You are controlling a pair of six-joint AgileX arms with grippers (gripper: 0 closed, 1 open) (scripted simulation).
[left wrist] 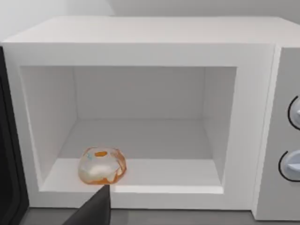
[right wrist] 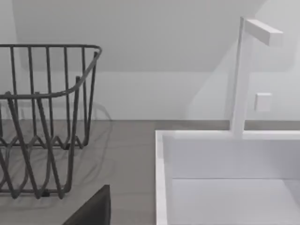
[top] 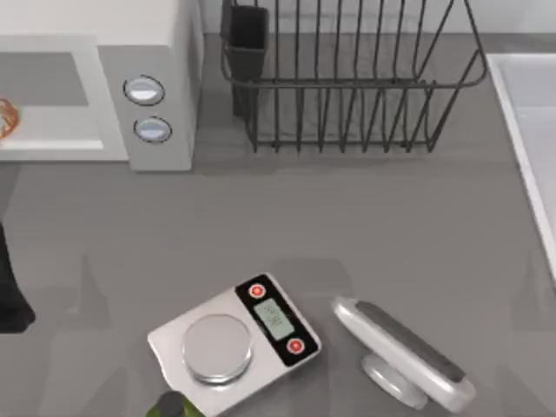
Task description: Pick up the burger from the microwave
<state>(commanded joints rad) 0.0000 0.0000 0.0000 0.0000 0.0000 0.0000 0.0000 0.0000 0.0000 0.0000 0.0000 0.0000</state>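
The microwave point(top: 169, 35) is a white box at the table's back left, with two round dials on its grey panel and its dark door point(left wrist: 6, 154) swung open. In the left wrist view the microwave point(left wrist: 140, 35) faces me with its cavity open. The burger point(left wrist: 101, 165), small and orange-brown with a pale glaze, lies on the cavity floor near the front edge. From above the burger point(top: 6, 117) peeks in at the far left border. A dark part of my left gripper point(left wrist: 96, 210) sits just in front of the burger, outside the cavity. My right gripper point(right wrist: 91, 212) hangs near the sink.
A dark wire dish rack point(top: 347, 78) stands at the back middle. A white sink point(top: 530, 130) with a faucet point(right wrist: 241, 75) runs along the right side. A silver scale point(top: 234, 343) and a white-and-grey gadget point(top: 404, 352) lie near the front edge.
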